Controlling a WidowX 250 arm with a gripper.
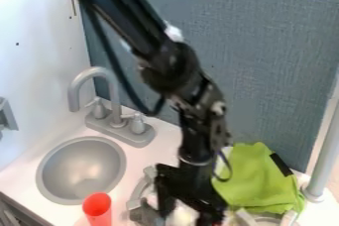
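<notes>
Red cup (97, 209): near edge, just right of the sink (83, 168), lower part cut off. Gripper (187, 215): lowered at the near edge, right of the cup; whether open or closed, cannot tell. Pale object (182, 216): at the gripper, near edge; held or merely beside it, uncertain. Green cloth (255, 180): right of the gripper, bunched, with a dark strip. Progress, as judged: gripper already down at the pale object; no finished placement evident; remainder unclear. Obscured: pale object's outline, partly behind the gripper and cropped below.

Rumpled, matt green cloth (255, 180); smooth grey plastic-looking sink (83, 168); glossy red cup (97, 209).
</notes>
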